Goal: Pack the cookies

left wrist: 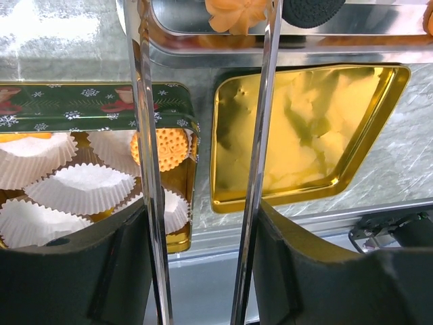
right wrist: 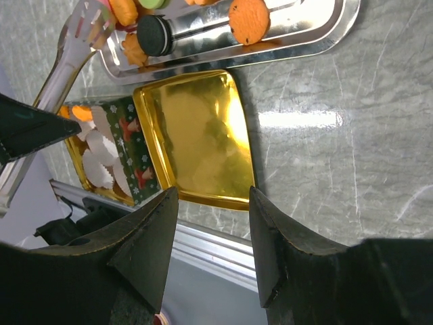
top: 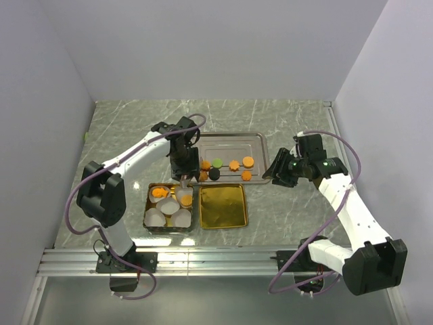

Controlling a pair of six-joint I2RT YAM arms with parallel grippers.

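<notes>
Roughly centre, a steel tray point(top: 230, 141) lies farthest out, with a gold lid point(top: 223, 206) just on its near side and, left of the lid, an open tin point(left wrist: 81, 101) lined with white paper cups point(top: 181, 218); all sit on a grey marbled table point(top: 284, 122) between plain white walls point(top: 203, 47). Most cookies point(top: 233, 164) sit on the tray's near half, orange plus one green and one black; more orange ones lie in the tin's far-left and far-right cups. Left gripper point(left wrist: 201, 230) is half closed on metal tongs point(left wrist: 260, 135), blades apart over the tin's far right; right gripper point(right wrist: 210, 217) stands open and empty by the tray's right end.
</notes>
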